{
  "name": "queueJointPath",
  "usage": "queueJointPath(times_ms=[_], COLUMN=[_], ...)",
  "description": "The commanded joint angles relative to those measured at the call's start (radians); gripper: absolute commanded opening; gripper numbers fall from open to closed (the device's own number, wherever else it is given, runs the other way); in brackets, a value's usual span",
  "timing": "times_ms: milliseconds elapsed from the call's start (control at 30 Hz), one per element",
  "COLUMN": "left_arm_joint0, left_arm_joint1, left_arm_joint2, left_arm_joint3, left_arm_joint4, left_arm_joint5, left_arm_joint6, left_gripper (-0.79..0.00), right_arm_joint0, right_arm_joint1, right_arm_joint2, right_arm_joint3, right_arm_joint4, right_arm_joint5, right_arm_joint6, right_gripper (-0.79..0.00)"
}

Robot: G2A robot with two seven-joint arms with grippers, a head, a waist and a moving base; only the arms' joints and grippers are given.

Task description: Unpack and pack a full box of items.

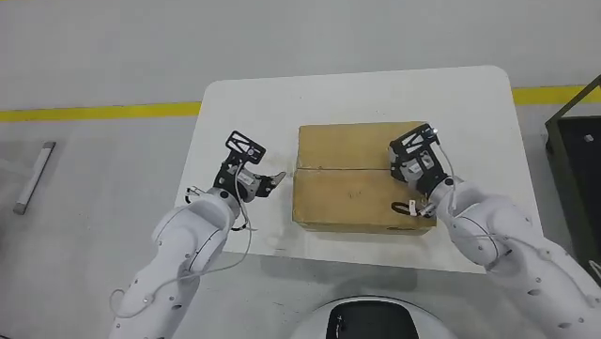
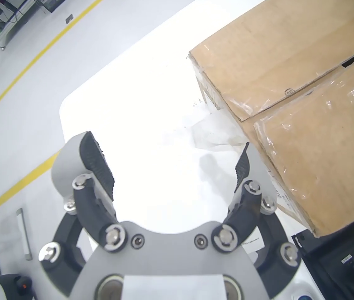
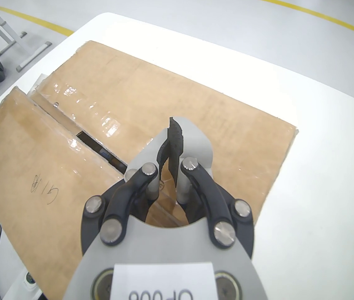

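Cardboard box (image 1: 362,177), flaps down, sits on the white surface (image 1: 244,104). The right end effector (image 3: 173,138) hangs over its top near the seam, fingers pressed together. The left end effector (image 2: 167,157), fingers spread apart, hovers just beside the box's side.

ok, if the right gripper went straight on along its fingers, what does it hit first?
Most likely the cardboard box: the right gripper, jaws shut, points only slightly down, out over its far top flap, just beside the seam gap. Height above the flap is unclear.
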Motion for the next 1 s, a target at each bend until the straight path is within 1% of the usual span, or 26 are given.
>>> queueJointPath(times_ms=[0, 233, 367, 433, 500, 600, 733, 967], left_arm_joint0=[0.008, -0.004, -0.024, -0.038, -0.043, -0.055, -0.066, -0.077], left_arm_joint1=[-0.001, -0.011, -0.021, -0.024, -0.031, -0.038, -0.046, -0.055], left_arm_joint2=[-0.008, 0.017, 0.053, 0.073, 0.085, 0.103, 0.113, 0.107], left_arm_joint3=[-0.013, -0.013, 0.013, 0.033, 0.047, 0.06, 0.078, 0.094], left_arm_joint4=[-0.014, -0.022, -0.016, 0.035, 0.008, 0.018, 0.02, 0.023], left_arm_joint5=[-0.007, -0.027, -0.042, -0.051, -0.038, -0.04, -0.028, -0.018], left_arm_joint6=[-0.003, -0.015, -0.018, -0.018, -0.012, -0.013, -0.01, -0.012], left_gripper=[0.0, 0.0, 0.0, 0.0, 0.0, 0.0, 0.0, 0.0], right_arm_joint0=[0.001, 0.004, 0.006, 0.007, 0.005, 0.001, -0.012, -0.018], right_arm_joint1=[-0.002, -0.01, -0.014, -0.015, -0.016, -0.016, -0.014, -0.018], right_arm_joint2=[-0.001, -0.001, 0.004, 0.01, 0.019, 0.045, 0.069, 0.032], right_arm_joint3=[0.0, 0.006, 0.011, 0.009, 0.002, -0.015, -0.037, -0.012], right_arm_joint4=[-0.004, -0.007, -0.005, -0.002, 0.01, 0.038, 0.049, 0.013], right_arm_joint5=[0.0, -0.003, -0.005, -0.007, -0.015, -0.038, -0.069, -0.1], right_arm_joint6=[-0.002, -0.007, -0.007, -0.004, 0.001, 0.013, 0.037, 0.067], right_gripper=[-0.785, -0.785, -0.785, -0.785, -0.785, -0.785, -0.785, -0.785])
